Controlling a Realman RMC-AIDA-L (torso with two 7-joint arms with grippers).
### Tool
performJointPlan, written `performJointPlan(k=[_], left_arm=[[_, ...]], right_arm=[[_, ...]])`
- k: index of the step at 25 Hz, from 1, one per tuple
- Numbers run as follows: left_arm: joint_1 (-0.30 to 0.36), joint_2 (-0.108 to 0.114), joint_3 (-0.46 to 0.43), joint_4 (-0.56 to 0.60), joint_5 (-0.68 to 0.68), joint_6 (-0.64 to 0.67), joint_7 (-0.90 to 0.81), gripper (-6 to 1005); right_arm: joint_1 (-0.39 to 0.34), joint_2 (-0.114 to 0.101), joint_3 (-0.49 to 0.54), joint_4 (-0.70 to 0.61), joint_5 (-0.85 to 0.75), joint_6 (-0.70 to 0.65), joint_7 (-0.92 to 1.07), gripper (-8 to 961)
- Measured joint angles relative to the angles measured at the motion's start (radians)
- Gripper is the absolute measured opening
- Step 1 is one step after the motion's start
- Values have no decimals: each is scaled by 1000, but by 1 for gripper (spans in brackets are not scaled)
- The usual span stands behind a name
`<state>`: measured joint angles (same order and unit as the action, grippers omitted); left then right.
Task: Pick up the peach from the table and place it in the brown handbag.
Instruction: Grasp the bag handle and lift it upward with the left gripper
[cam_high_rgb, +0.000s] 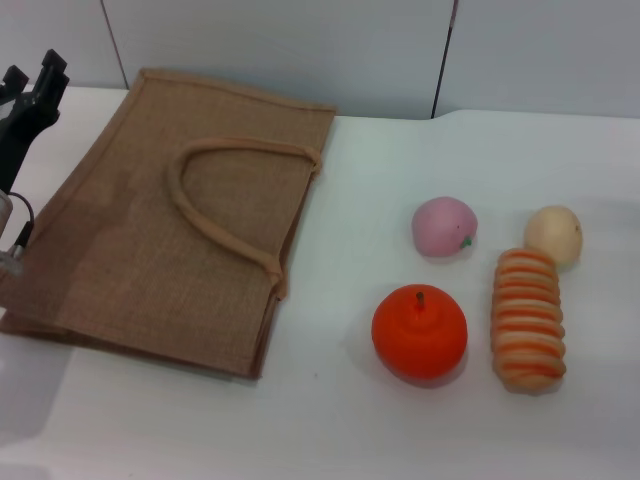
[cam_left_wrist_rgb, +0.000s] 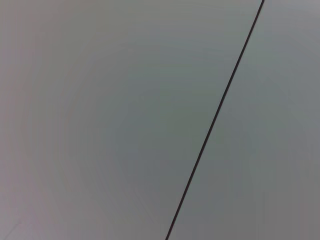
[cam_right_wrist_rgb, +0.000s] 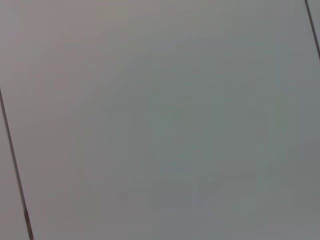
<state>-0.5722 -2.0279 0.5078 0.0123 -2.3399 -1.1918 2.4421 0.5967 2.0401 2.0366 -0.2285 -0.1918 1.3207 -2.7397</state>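
The peach (cam_high_rgb: 444, 226), small, round and pale pink with a tiny green mark, lies on the white table (cam_high_rgb: 400, 420) right of centre. The brown handbag (cam_high_rgb: 170, 225), a flat jute tote with looped handles (cam_high_rgb: 235, 190), lies on the left half of the table. My left gripper (cam_high_rgb: 32, 85) is at the far left edge, raised beside the bag's back corner and far from the peach. My right gripper is out of view. Both wrist views show only grey wall panels.
A bright orange fruit with a stem (cam_high_rgb: 419, 332) lies just in front of the peach. A striped orange-and-cream bread-like roll (cam_high_rgb: 528, 318) and a pale beige round fruit (cam_high_rgb: 554, 233) lie to the right. A grey panelled wall (cam_high_rgb: 300, 50) stands behind the table.
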Motion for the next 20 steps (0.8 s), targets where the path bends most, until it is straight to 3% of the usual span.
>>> performJointPlan(k=[14, 20], left_arm=[[-8, 2, 0, 1, 22, 26, -10, 616], [-26, 20, 0, 23, 177, 95, -152, 616]], right_arm=[[-1, 0, -1, 0, 0, 0, 0, 881], [-7, -1, -1, 0, 0, 0, -1, 881]])
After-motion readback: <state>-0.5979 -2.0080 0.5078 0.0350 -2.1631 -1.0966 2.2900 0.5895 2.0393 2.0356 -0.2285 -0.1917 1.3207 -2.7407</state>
